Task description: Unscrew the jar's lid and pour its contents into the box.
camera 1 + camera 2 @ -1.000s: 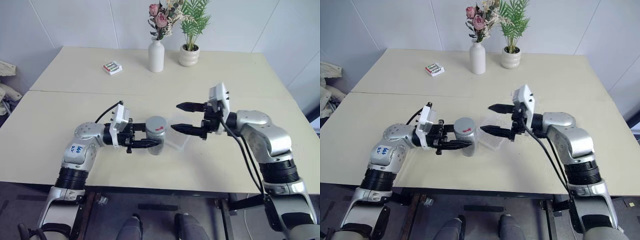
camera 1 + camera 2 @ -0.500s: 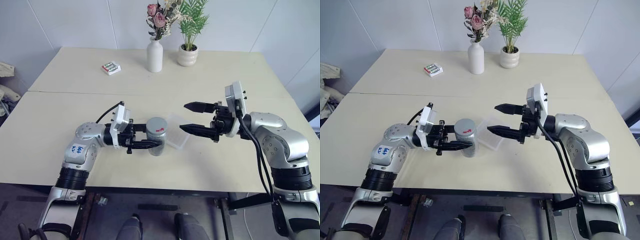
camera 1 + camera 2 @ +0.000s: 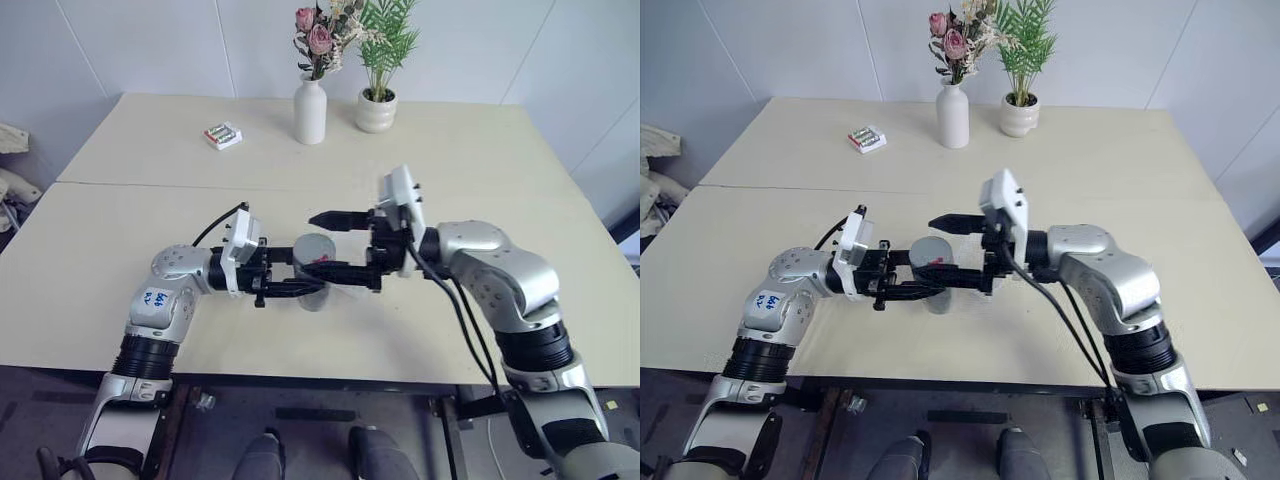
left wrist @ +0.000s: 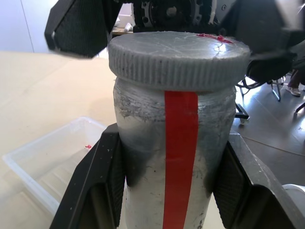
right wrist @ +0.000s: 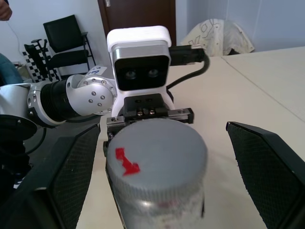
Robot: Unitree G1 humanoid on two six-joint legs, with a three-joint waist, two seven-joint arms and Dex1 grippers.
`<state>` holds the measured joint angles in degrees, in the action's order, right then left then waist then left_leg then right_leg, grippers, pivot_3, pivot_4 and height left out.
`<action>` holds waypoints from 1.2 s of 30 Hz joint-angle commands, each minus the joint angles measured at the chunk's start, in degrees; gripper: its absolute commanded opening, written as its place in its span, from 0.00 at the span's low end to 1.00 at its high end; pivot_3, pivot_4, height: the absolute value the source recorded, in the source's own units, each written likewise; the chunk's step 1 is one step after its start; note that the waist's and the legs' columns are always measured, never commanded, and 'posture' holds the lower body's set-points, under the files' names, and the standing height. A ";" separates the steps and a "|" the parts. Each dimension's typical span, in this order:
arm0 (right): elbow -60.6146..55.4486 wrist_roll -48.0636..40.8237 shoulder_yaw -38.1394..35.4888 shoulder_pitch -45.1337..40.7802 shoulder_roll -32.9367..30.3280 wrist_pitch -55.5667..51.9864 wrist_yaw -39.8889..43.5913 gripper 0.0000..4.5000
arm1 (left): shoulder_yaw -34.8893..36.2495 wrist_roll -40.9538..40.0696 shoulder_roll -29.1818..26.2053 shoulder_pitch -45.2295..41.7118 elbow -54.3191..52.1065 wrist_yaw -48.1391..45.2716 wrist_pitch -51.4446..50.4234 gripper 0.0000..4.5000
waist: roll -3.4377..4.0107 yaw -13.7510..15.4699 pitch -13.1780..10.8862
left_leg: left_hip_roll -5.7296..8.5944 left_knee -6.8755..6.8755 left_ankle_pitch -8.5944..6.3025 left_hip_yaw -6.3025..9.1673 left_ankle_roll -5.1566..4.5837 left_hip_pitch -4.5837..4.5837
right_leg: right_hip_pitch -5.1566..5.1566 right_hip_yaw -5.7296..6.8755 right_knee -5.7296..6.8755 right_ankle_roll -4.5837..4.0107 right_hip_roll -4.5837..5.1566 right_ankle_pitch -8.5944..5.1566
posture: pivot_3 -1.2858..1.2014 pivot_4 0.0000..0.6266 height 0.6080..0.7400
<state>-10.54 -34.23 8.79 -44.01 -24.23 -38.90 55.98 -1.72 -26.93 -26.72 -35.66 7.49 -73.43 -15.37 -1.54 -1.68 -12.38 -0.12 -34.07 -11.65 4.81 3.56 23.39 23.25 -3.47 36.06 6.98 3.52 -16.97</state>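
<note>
Between the two pincers, jar [image 3: 314, 282] stands upright, clamped by left pincer [image 3: 296, 279] from 9 o'clock, lid [image 5: 156, 160] dead centre in wide-open right pincer [image 3: 334, 245] from 3.

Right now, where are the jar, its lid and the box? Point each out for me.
jar [image 4: 178, 157]: left wrist view, on the red label strip down its side.
lid [image 5: 157, 160]: right wrist view, on the flat grey top.
box [image 4: 45, 160]: left wrist view, on the clear tray's floor.
</note>
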 commanded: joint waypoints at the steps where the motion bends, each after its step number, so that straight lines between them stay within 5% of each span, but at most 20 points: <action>1: 0.62 0.87 0.10 -1.94 0.95 0.92 -0.56 0.99 | 0.30 -0.94 -0.01 -0.68 -1.96 -0.06 0.34 0.45 | 0.00 0.00 0.00 | 0.00 0.00 0.00 0.00 0.00 0.00 | 0.00 0.00 0.00 0.00 0.00 0.00 | 0.52 0.24 1.00; 13: 3.79 4.13 -0.19 -3.00 2.23 2.14 -2.07 0.99 | 0.05 -1.08 0.20 -0.60 -2.20 0.10 0.32 0.45 | 0.00 -0.03 0.00 | 0.01 0.00 0.00 -0.01 0.00 0.02 | 0.03 -0.01 0.03 0.00 0.01 0.00 | 0.52 0.24 1.00; 36: 4.61 -0.44 -7.84 1.04 -7.29 1.17 -2.30 0.99 | 0.14 -1.21 -0.04 -0.51 -2.08 0.51 0.36 0.45 | 0.00 0.03 0.00 | 0.01 0.00 0.00 -0.01 0.00 0.02 | 0.04 -0.01 0.03 0.00 0.01 0.00 | 0.52 0.24 1.00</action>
<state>-7.50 -35.33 5.57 -42.92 -30.21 -37.85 56.24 -0.69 -26.77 -27.01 -35.72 7.89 -70.73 -15.80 -1.54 -1.65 -12.38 -0.11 -34.07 -11.65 4.80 3.56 23.42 23.29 -3.48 36.08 6.99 3.53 -16.97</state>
